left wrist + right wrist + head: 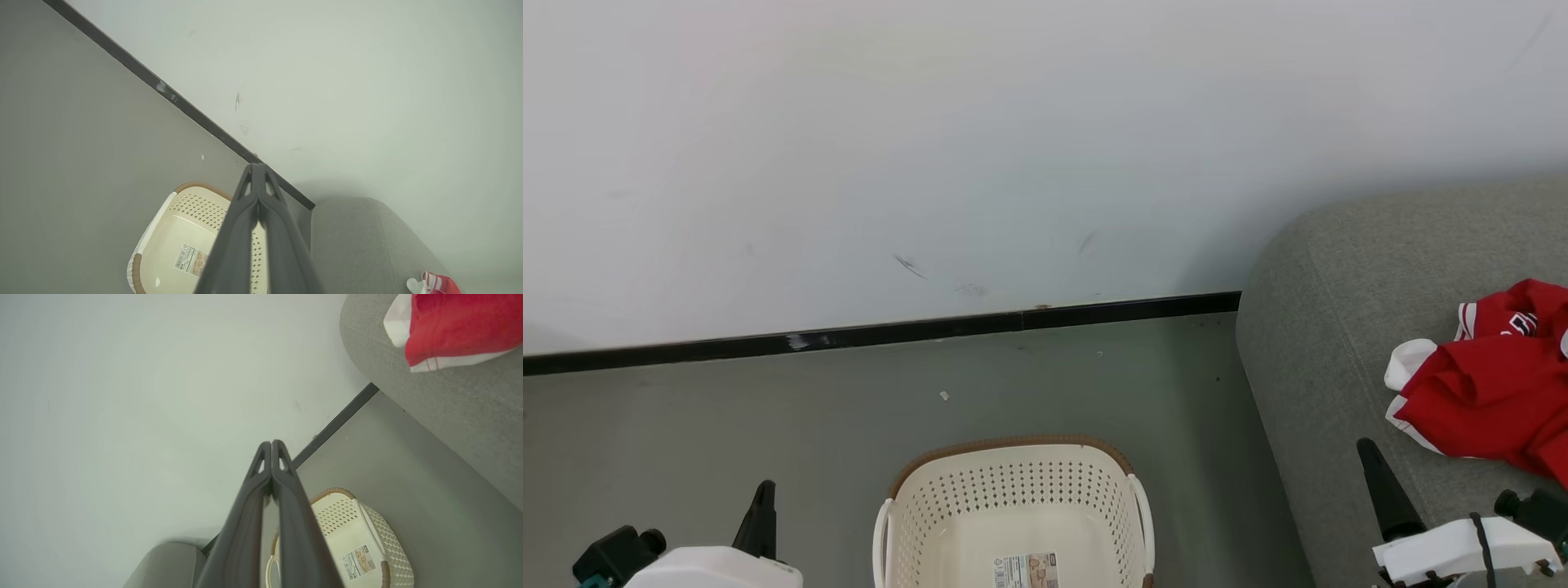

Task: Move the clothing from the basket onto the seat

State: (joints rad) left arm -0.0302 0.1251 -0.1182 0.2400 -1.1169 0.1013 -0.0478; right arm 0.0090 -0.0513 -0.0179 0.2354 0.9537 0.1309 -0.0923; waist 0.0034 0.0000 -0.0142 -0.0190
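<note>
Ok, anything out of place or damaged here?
Nothing serious: the clothing lies crumpled on the seat, the basket stands upright. Only dark scuffs mark the wall and a small white scrap lies on the floor.

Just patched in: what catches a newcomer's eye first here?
The red clothing bunched on the grey seat at the head view's right stands out first. Next, the cream basket on the floor at bottom centre, its label showing. The left end effector and right end effector are shut, empty.
</note>
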